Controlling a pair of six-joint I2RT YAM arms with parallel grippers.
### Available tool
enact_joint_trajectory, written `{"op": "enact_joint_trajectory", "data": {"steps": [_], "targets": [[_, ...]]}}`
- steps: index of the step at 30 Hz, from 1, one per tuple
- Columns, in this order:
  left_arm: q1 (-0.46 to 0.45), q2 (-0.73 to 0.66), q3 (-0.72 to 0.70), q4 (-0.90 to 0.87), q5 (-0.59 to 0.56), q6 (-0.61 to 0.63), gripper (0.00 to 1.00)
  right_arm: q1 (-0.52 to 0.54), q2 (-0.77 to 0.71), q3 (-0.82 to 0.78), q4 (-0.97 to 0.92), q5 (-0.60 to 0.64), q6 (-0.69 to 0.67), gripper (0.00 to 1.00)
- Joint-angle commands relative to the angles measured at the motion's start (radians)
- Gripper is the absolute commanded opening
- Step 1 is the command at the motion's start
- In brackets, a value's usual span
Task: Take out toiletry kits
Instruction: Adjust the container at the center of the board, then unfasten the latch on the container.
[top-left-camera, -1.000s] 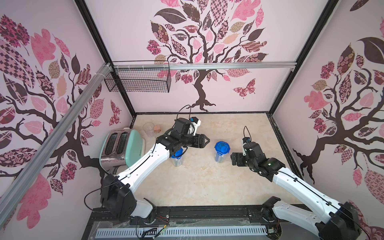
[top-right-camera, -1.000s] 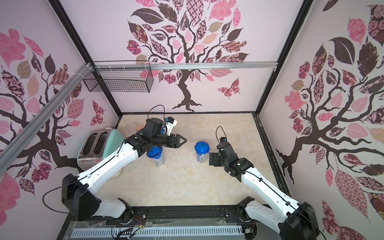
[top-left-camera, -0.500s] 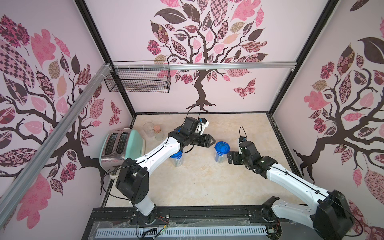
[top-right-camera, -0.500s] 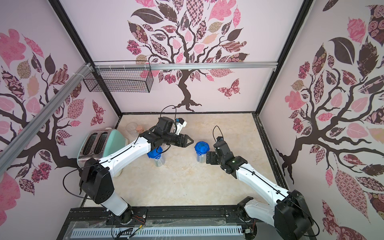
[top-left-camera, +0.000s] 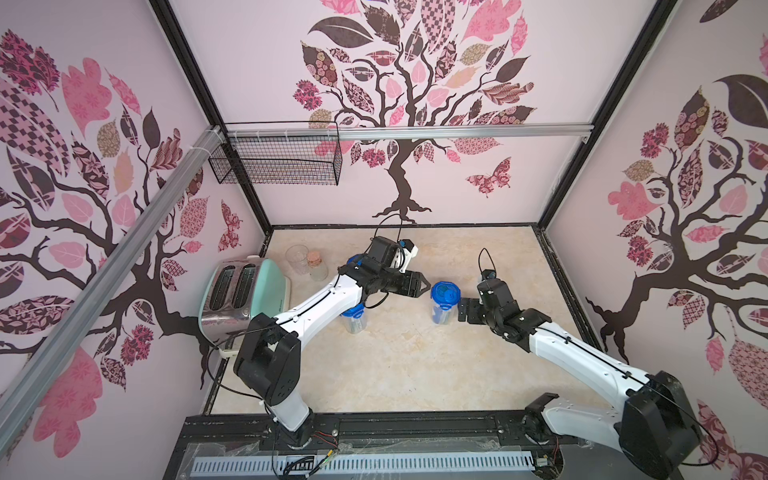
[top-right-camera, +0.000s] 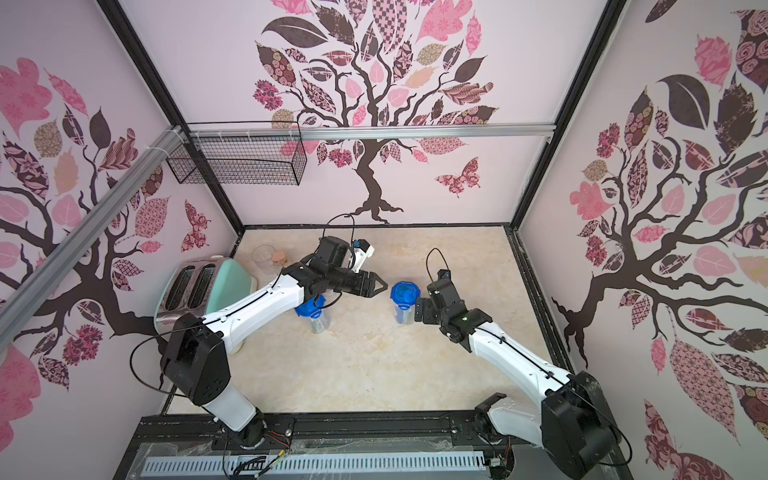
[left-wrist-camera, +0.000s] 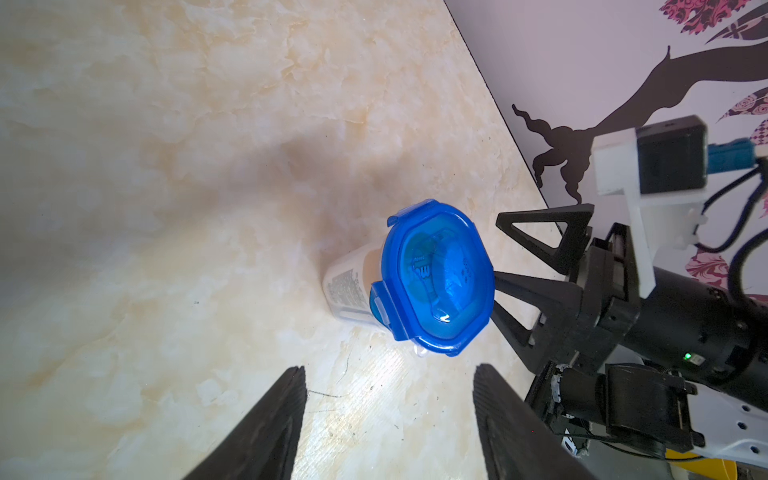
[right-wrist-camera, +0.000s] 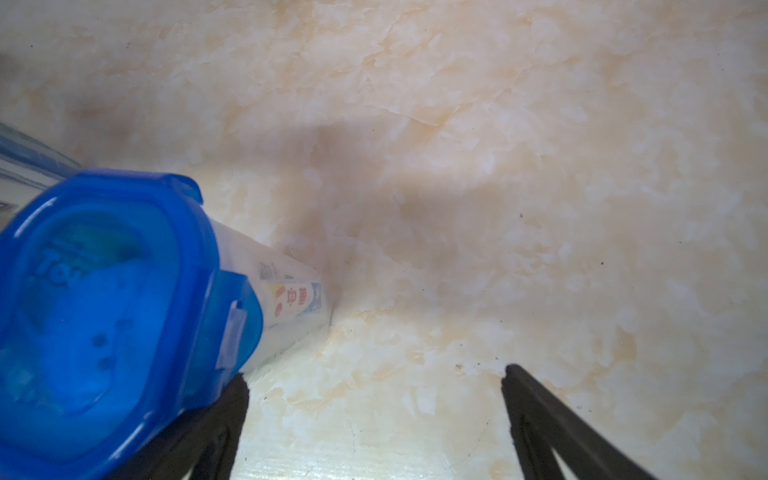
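Observation:
A clear canister with a blue clip lid (top-left-camera: 445, 293) (top-right-camera: 402, 293) stands mid-table, lid on. On its wall I see a printed label, part of a toiletry kit; the contents are unclear. My left gripper (top-left-camera: 424, 286) (left-wrist-camera: 390, 374) hovers just left of the lid, open and empty. At the canister's right side my right gripper (top-left-camera: 462, 309) (right-wrist-camera: 374, 376) is open, with the lid (right-wrist-camera: 104, 316) beside one finger and nothing between the jaws. In the left wrist view the right gripper (left-wrist-camera: 496, 249) stands close against the lid (left-wrist-camera: 436, 276).
A second blue-lidded canister (top-left-camera: 353, 318) stands under my left forearm. A mint toaster (top-left-camera: 245, 295) sits at the left wall, with a clear cup (top-left-camera: 297, 257) and a cork-stoppered jar (top-left-camera: 316, 266) behind it. A wire basket (top-left-camera: 276, 160) hangs on the back wall.
My left gripper has come a little lower and closer to the middle canister's lid. The right gripper has closed in on that canister and opened wider.

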Motion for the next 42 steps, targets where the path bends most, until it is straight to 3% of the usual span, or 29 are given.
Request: {"op": "enact_joint_trajectory", "data": {"steps": [1,7,11,16,23,31,37,42], "targets": [[-0.006,-0.001,-0.01,0.022,0.006,0.013,0.68,-0.018,-0.014,0.044,0.0,-0.014,0.0,0.99],[-0.009,-0.018,-0.008,0.011,0.001,-0.005,0.68,-0.027,-0.052,0.077,-0.124,-0.176,0.01,1.0],[-0.011,-0.018,-0.001,0.037,0.071,-0.032,0.63,-0.026,-0.134,0.036,-0.162,-0.286,0.026,1.0],[-0.023,-0.003,0.011,0.09,0.161,-0.068,0.52,-0.026,-0.224,-0.063,-0.038,-0.433,0.047,0.97],[-0.034,0.053,0.038,0.105,0.208,-0.064,0.47,-0.026,-0.248,-0.18,0.254,-0.63,0.098,0.94],[-0.034,0.125,0.053,0.077,0.202,-0.035,0.55,-0.027,-0.219,-0.261,0.495,-0.718,0.153,0.9],[-0.034,0.164,0.065,0.068,0.197,-0.014,0.66,-0.026,-0.195,-0.301,0.573,-0.742,0.169,0.87],[-0.034,0.194,0.077,0.08,0.221,-0.013,0.7,-0.028,-0.18,-0.32,0.601,-0.741,0.147,0.88]]}}
